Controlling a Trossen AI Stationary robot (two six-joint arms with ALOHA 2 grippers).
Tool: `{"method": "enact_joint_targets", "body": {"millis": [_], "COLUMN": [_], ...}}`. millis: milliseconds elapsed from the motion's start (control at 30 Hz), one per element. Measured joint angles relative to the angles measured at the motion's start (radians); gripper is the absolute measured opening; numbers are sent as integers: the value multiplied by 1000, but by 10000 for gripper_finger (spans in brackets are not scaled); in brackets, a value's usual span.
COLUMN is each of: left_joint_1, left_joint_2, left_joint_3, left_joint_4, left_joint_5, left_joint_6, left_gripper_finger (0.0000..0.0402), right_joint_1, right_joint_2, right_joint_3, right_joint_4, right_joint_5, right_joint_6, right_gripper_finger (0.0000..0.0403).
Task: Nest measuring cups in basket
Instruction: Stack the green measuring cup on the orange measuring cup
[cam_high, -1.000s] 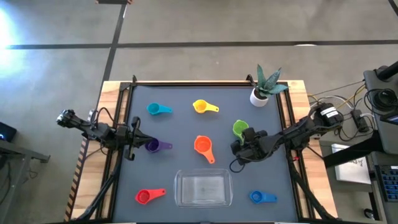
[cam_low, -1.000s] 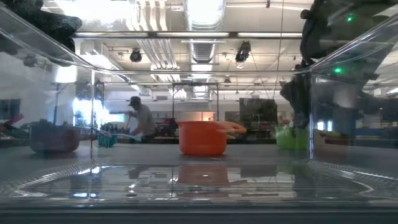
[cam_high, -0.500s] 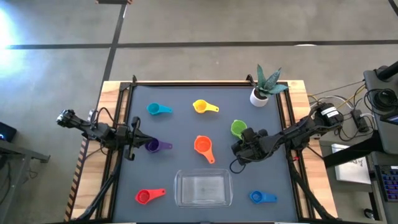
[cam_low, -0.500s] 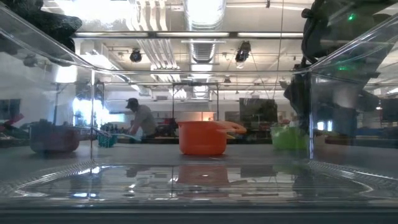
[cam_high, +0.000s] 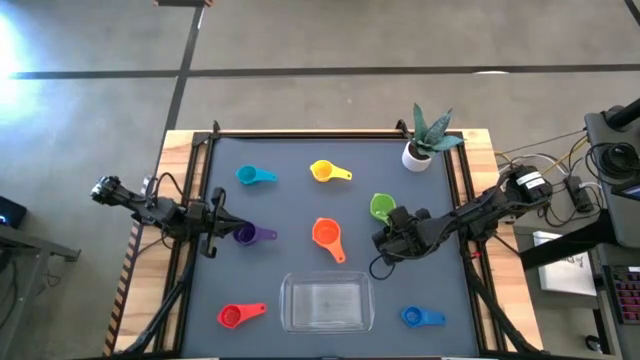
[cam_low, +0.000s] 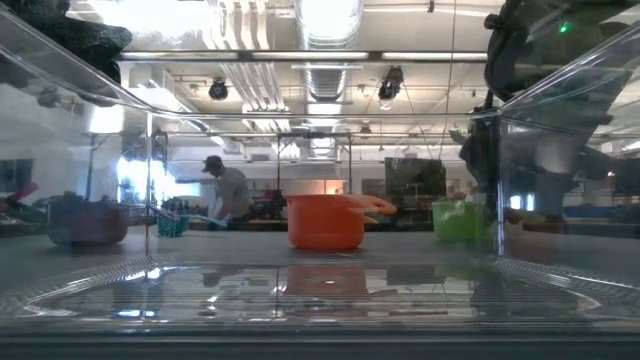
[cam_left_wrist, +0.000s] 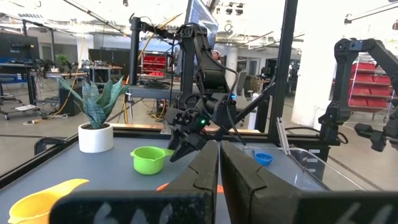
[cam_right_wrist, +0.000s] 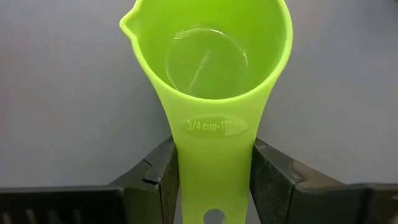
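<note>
The green measuring cup sits right of the table's middle, and my right gripper is shut on its handle. The teal cup, yellow cup, purple cup, orange cup, red cup and blue cup rest separately on the dark mat. The clear basket stands near the near edge with nothing in it. My left gripper waits shut at the left side, high above the purple cup. My right gripper pinches the green cup's flat handle between its two fingers, one on each long edge, just behind the bowl. The fingers come slanting from the table's right side, along the handle. The cup is upright; whether its base is on the mat, I cannot tell.
A white pot with a spiky plant stands at the far right corner. Black frame rails run along the table's left and right sides. The low view looks through the basket's clear wall; a person stands far off in the room.
The green cup, held by my right gripper, has shifted a little toward the table's left, staying upright. My left arm has kept still.
</note>
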Motion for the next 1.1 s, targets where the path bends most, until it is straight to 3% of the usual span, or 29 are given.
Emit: {"method": "enact_joint_targets", "body": {"millis": [400, 833, 1100], "left_joint_1": [0, 0, 0], "left_joint_2": [0, 0, 0], "left_joint_3": [0, 0, 0], "left_joint_4": [0, 0, 0], "left_joint_5": [0, 0, 0], "left_joint_6": [0, 0, 0], "left_gripper_finger": [0, 0, 0], "right_joint_1": [1, 10, 14], "right_joint_2": [-60, -65, 1], "right_joint_3": [35, 211, 307], "right_joint_4": [8, 95, 138], "right_joint_5": [-10, -9, -19], "right_joint_6": [-37, -209, -261], "right_gripper_finger": [140, 139, 139]}}
